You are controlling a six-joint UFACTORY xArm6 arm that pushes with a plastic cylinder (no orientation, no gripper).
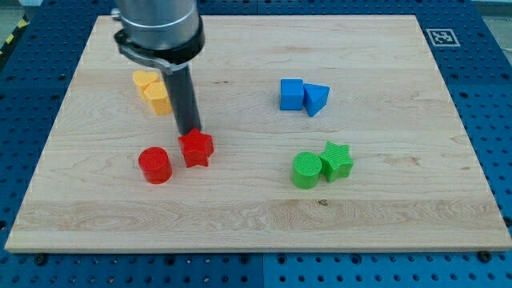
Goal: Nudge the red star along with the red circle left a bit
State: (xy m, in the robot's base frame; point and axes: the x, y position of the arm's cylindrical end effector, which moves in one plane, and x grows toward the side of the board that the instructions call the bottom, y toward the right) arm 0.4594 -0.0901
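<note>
**Tip behind the red star**

Toward the table's [384,224] bottom-left, the red star [197,149] sits beside the red circle [155,166]. No claw shows; the tip [192,133] touches the star's top edge. Light, stiff, slippery blocks: push the star's right flank

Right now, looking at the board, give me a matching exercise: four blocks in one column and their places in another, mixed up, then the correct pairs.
Blocks:
1. red star
2. red circle
3. blue cube
4. green star

Places:
A. touching the green cylinder, on its right in the view
B. directly below my tip, touching or nearly so
C. beside the blue triangle, on its left in the view
D. left of the red star, slightly lower in the view

Pairs: 1-B, 2-D, 3-C, 4-A
</note>
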